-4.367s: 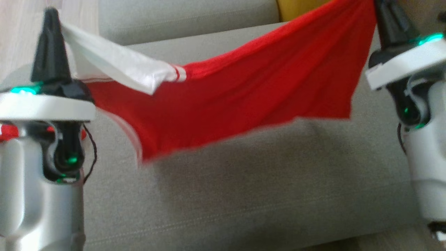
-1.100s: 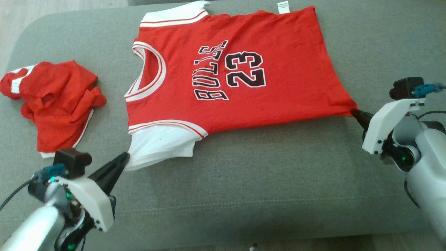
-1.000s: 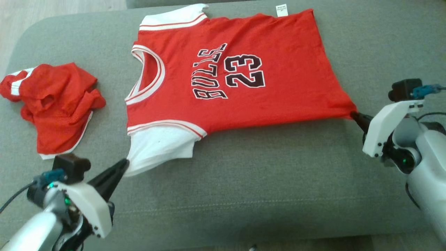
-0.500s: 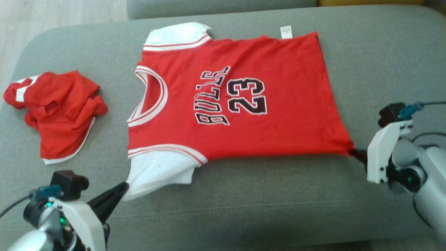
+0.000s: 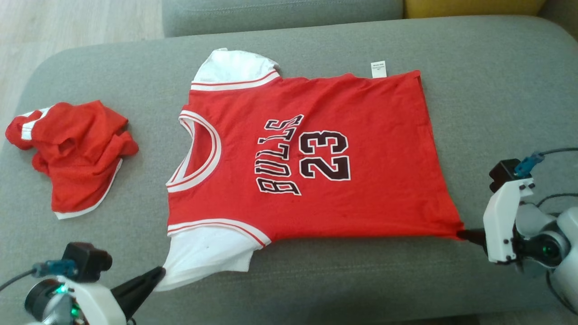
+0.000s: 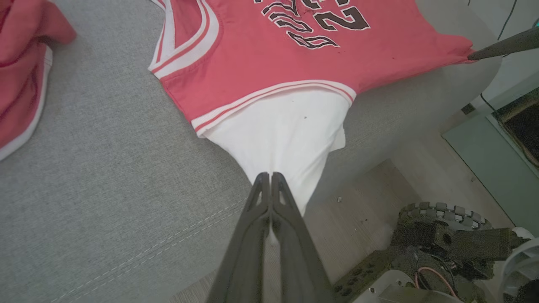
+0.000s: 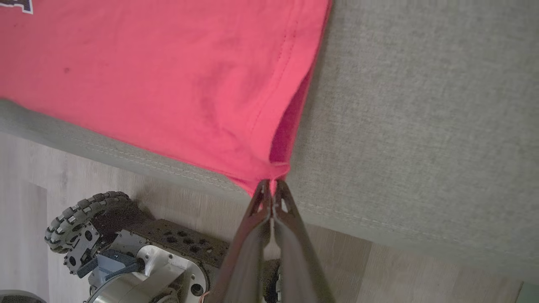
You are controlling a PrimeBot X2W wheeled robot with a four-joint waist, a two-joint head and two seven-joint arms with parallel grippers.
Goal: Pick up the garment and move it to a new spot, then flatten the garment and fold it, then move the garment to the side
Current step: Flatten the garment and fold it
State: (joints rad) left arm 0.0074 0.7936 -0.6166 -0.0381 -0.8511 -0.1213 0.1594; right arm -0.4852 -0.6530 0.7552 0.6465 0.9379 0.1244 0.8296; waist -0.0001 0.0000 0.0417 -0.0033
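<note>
Shorts [image 5: 74, 153] lie crumpled on the sofa [image 5: 316, 280], apart from the garment [image 5: 370, 189].

Reads "BULLS" in black, white-outlined letters on the chest of the red fabric jersey with white sleeves [image 5: 311, 153], with "23" in the same style just beside the word, both turned sideways in the head view. Bears print on the white hem tag [image 5: 378, 69], too small to read.

I'm working in what looks like a home living room: a grey fabric sofa [image 5: 316, 289] with stitched seams, a yellow cushion [image 5: 469, 6] at its back, pale wood-plank floor [image 5: 67, 22] beside it.
</note>
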